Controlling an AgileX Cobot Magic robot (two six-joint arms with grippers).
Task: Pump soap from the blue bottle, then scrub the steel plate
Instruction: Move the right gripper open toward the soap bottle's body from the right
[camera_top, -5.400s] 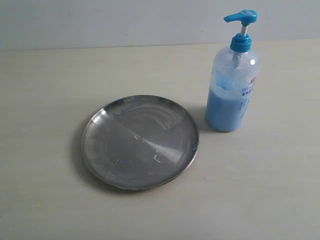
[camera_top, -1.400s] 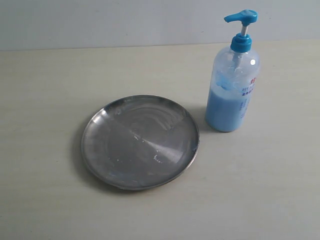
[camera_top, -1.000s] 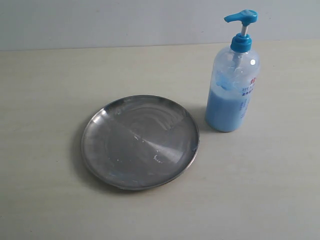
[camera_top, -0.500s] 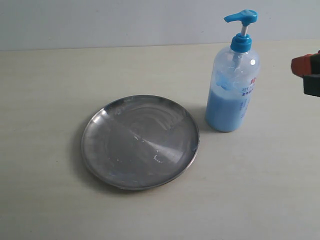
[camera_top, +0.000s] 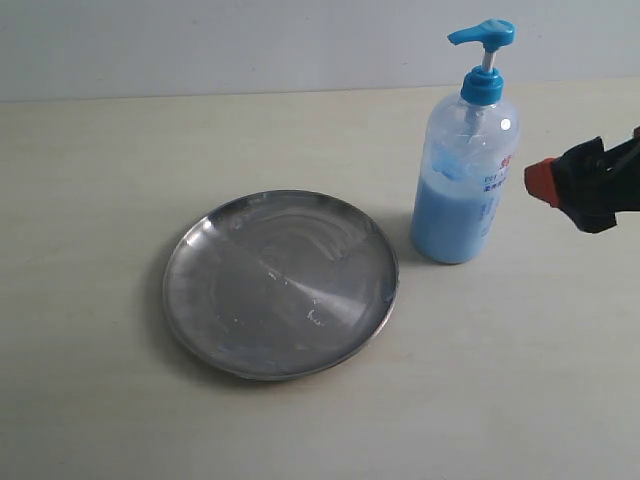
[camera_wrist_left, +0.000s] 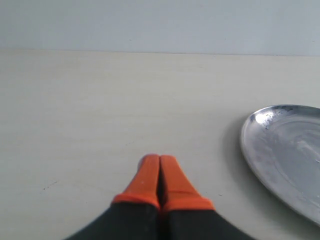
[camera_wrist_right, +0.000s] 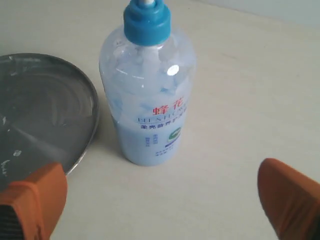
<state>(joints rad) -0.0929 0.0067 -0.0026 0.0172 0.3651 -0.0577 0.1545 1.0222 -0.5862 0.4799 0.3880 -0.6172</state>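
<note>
now | right end effector (camera_wrist_right: 162, 185) spread wide, empty | blue bottle (camera_top: 462, 190) upright at its 9 o'clock | left end effector (camera_wrist_left: 159, 175) clenched, farther off

The only print stands on the front of the blue bottle (camera_wrist_right: 147, 100). In the right wrist view, two large red Chinese characters (camera_wrist_right: 169, 107) read 蜂花. Just beneath them runs a line of small blue capital letters (camera_wrist_right: 162, 120) — too blurred to spell out. Under that sit smaller blue lines (camera_wrist_right: 161, 141), unreadable, beside a green round emblem (camera_wrist_right: 174, 135). In the exterior view the same print shows only as red and blue specks on the bottle's side — illegible there.
</note>
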